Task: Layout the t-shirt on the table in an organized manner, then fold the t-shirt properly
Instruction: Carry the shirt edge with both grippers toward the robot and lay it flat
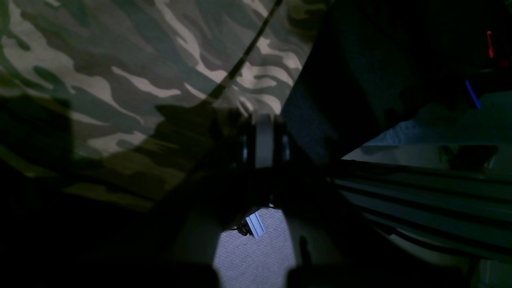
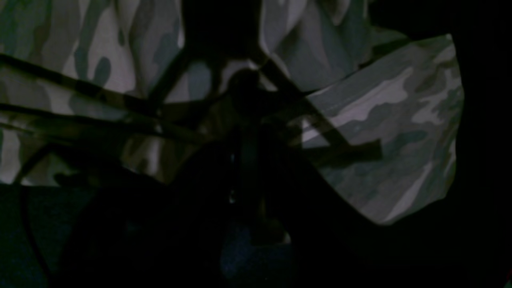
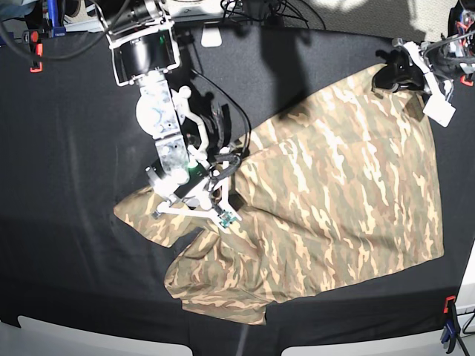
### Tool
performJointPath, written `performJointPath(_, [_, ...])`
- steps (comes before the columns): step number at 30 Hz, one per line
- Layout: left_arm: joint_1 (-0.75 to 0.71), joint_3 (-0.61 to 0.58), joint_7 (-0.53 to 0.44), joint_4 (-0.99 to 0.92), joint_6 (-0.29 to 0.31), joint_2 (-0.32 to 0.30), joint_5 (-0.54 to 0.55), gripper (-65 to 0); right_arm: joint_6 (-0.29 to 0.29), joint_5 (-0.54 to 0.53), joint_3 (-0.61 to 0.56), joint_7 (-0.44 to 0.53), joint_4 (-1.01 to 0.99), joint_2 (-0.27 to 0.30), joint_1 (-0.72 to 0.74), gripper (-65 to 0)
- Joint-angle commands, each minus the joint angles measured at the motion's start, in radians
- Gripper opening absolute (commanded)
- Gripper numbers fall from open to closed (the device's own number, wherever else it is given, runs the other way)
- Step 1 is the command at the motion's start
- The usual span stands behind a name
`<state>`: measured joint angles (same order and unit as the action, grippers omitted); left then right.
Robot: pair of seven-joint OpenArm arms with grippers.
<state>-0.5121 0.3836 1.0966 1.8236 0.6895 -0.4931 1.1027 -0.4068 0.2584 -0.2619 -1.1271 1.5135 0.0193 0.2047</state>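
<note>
The camouflage t-shirt (image 3: 326,200) is spread rumpled over the centre and right of the black table (image 3: 74,133) in the base view, one sleeve lying at lower left. The right gripper (image 3: 194,199) is pressed onto the shirt's left part; its jaws are shut. At upper right the left gripper (image 3: 389,77) is pinched on the shirt's far corner.

The bench (image 3: 74,126) is covered by matte black cloth, and red clamps (image 3: 34,61) and a blue clamp (image 3: 447,331) are fixed at its edges. The camouflage t-shirt (image 3: 334,200) is spread on it, rumpled toward the near left.
</note>
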Motion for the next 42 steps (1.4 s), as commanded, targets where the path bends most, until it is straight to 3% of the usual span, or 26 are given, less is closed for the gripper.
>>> performJointPath(1, [0.000, 0.008, -0.020, 0.015, 0.009, -0.014, 0.023, -65.0, 0.003, 0.004, 0.001, 0.009, 0.019, -0.002, 0.024, -65.0])
performJointPath(8, [0.000, 0.008, -0.019, 0.015, 0.009, -0.015, 0.023, -65.0, 0.003, 0.016, 0.001, 0.009, 0.081, 0.039, -0.054, -65.0])
performJointPath(15, [0.000, 0.008, -0.016, 0.015, 0.009, -0.015, 0.024, -65.0, 0.004, 0.030, 0.015, 0.009, 0.355, 0.126, -0.270, -65.0])
performJointPath(22, [-0.001, 0.008, 0.134, 0.015, 0.009, -0.015, 0.024, -65.0, 0.004, 0.026, 0.120, 0.009, 0.598, 0.126, -0.523, -65.0])
performJointPath(31, [-0.001, 0.008, 0.246, 0.015, 0.009, -0.015, 0.024, -65.0, 0.004, 0.026, 0.179, 0.011, 0.648, 0.125, -0.795, -65.0])
performJointPath(39, [0.000, 0.009, 0.300, 0.015, 0.009, -0.051, 0.019, -65.0, 0.004, 0.027, 0.180, 0.012, 0.649, 0.125, -0.850, -65.0])
performJointPath(42, [0.000, 0.009, 0.300, 0.015, 0.009, -0.095, -0.058, -65.0, 0.004, 0.037, 0.180, 0.011, 0.653, 0.126, -0.850, -65.0])
